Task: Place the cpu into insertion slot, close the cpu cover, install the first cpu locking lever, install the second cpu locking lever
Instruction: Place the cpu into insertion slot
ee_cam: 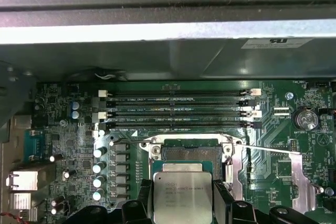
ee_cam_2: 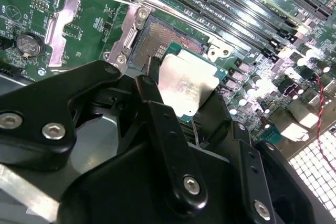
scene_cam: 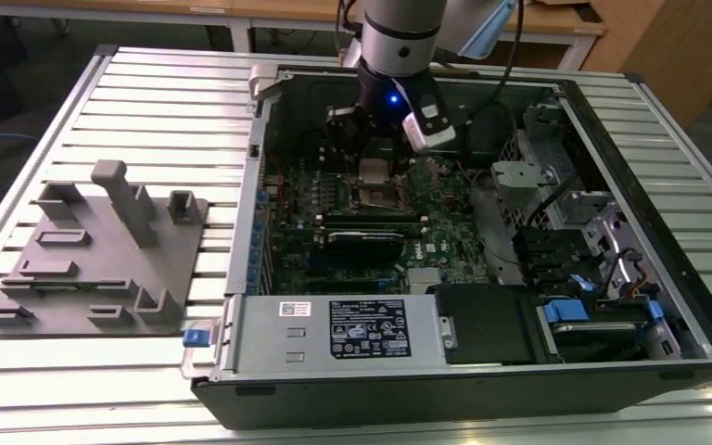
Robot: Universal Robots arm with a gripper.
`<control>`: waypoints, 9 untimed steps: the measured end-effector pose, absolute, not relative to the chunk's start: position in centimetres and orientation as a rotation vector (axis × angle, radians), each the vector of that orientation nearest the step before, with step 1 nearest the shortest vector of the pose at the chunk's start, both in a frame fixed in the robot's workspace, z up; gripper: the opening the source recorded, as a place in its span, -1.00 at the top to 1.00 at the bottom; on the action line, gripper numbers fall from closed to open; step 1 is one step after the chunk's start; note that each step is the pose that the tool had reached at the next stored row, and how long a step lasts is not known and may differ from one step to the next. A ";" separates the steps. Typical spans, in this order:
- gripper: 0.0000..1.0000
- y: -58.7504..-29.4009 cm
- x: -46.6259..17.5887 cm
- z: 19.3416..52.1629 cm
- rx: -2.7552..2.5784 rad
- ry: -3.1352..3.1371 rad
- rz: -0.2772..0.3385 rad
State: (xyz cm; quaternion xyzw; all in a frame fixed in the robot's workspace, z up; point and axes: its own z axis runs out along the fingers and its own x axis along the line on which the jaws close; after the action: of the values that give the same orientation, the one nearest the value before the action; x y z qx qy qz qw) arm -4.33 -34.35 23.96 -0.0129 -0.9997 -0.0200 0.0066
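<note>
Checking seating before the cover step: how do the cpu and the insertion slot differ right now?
Look: the cpu has a silvery-grey metal top; the insertion slot is a dark recess in a metal frame. State: the cpu is clamped between the fingers; the insertion slot lies bare on the motherboard, nothing seated. Pose: in the first wrist view the cpu covers just one edge of the insertion slot. Shared: both square, similar footprint.

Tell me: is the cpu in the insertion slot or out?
Out. In the first wrist view the gripper holds the cpu short of the insertion slot, which lies bare.
</note>
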 end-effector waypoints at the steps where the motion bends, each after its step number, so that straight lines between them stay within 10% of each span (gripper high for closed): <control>1: -0.08 -34.4 -4.3 24.0 -0.040 -3.127 -0.063; 9: -0.08 -34.4 -4.3 23.8 -0.040 -3.127 -0.063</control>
State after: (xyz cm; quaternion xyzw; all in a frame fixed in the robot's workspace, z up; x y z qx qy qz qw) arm -4.33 -34.35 23.84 -0.0129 -0.9997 -0.0200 0.0066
